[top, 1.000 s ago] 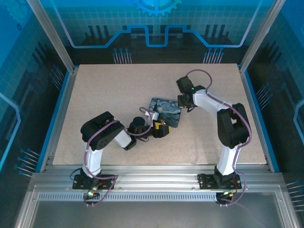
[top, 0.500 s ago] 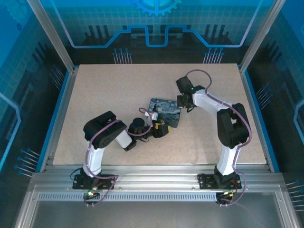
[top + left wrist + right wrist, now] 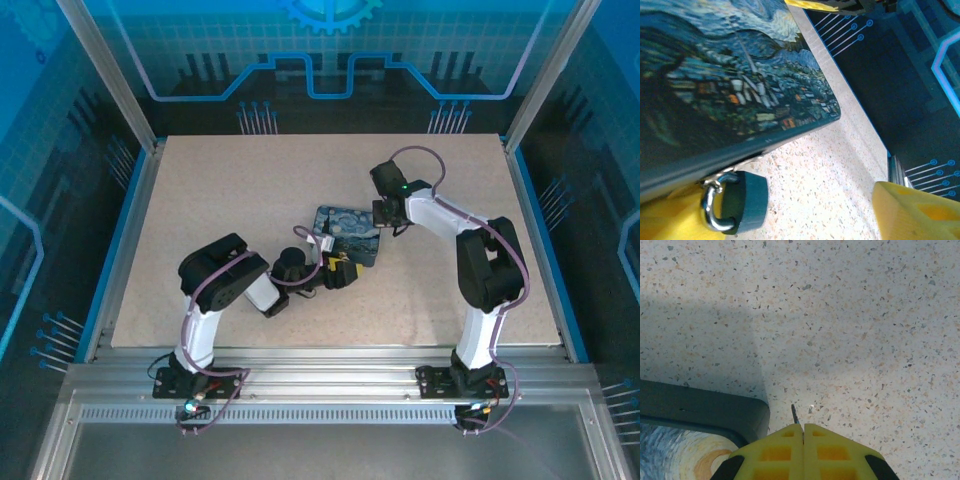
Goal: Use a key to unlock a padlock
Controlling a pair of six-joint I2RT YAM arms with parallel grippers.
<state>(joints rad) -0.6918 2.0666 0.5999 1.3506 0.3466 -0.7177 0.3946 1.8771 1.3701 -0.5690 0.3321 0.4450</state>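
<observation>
Top view: the tin box [image 3: 348,237] lies mid-bench [image 3: 200,220], with the left fingers [image 3: 341,272] at its near edge and the right fingers [image 3: 384,216] at its right edge. Left wrist: the padlock [image 3: 742,202] hangs at the box's edge, between the parted, unclamped left fingers. Right wrist: the right fingers, pressed together, pinch the key [image 3: 795,414], its tip projecting just off a box corner. Judgement: the key must round the box to reach the padlock.

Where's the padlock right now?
In the left wrist view, the padlock is at bottom left, hanging by its shackle from the hasp on the painted tin box, between the spread yellow fingers of the left gripper.
</observation>
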